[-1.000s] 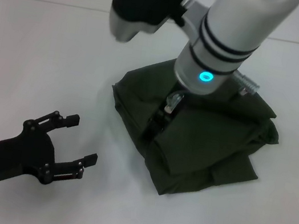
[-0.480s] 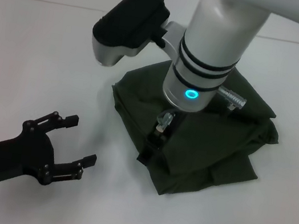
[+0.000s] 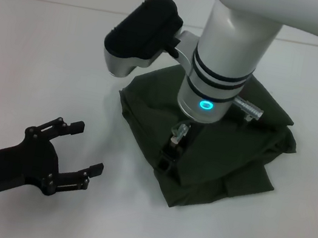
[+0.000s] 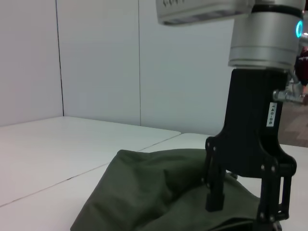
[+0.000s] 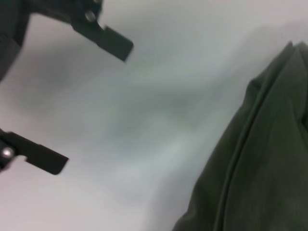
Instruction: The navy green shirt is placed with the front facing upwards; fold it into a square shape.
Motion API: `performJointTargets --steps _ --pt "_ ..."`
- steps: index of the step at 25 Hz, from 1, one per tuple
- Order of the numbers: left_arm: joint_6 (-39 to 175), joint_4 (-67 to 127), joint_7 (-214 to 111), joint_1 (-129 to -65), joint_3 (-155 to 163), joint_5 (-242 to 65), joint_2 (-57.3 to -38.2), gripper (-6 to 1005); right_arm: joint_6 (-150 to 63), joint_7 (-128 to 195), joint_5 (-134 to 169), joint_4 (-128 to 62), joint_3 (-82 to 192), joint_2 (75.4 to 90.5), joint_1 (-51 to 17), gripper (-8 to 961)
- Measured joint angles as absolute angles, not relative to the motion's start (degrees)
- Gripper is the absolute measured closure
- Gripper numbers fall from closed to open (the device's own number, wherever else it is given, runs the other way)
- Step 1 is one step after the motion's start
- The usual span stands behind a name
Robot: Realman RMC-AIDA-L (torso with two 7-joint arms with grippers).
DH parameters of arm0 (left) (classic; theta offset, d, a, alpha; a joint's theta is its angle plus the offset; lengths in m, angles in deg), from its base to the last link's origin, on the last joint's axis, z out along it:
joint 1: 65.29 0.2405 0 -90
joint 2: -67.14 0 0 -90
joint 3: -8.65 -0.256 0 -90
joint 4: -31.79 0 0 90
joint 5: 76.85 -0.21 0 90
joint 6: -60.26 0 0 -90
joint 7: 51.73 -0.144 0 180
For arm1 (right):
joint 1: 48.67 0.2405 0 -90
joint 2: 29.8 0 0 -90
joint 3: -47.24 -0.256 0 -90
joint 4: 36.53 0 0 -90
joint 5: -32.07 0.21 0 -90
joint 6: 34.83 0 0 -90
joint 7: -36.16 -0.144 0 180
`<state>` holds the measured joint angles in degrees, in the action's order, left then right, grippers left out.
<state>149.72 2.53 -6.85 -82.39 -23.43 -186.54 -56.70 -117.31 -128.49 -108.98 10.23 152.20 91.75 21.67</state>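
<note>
Head view: navy green shirt (image 3: 215, 147) folded into a rough, thick square, lying on the white desk (image 3: 41, 55) a little toward 3 o'clock from centre, loose flap edges showing at 5 o'clock. Right gripper (image 3: 168, 153) pointing straight down over the fold's 9 o'clock half, fingers (image 3: 164, 160) mostly hidden under the wrist, tips at the cloth; contact impossible to confirm here. Left gripper (image 3: 82, 152) low at 8 o'clock, well apart from the shirt, fingers spread wide and holding nothing.

Left wrist view: right gripper (image 4: 245, 204) upright over the shirt (image 4: 144, 192), two fingers (image 4: 215, 192) hanging parted with a clear gap, nothing between them, tips down at the bundle's top surface.

Right wrist view: shirt edge (image 5: 255, 159) at 4 o'clock, bare desk (image 5: 168, 96) beside it, left gripper (image 5: 77, 96) at 10 o'clock with fingers (image 5: 103, 41) wide.
</note>
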Motion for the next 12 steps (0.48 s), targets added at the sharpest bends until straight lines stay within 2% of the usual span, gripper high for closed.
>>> performJointTargets --steps 5,12 --pt "149.7 2.5 -7.1 -82.4 -23.2 -186.5 -56.63 100 -116.1 -128.2 -108.6 9.4 153.6 91.75 21.6 179" --pt "149.0 2.7 -7.2 -82.4 -23.3 -186.5 -56.67 99 -115.7 -127.3 -108.1 9.6 153.7 91.56 21.3 438"
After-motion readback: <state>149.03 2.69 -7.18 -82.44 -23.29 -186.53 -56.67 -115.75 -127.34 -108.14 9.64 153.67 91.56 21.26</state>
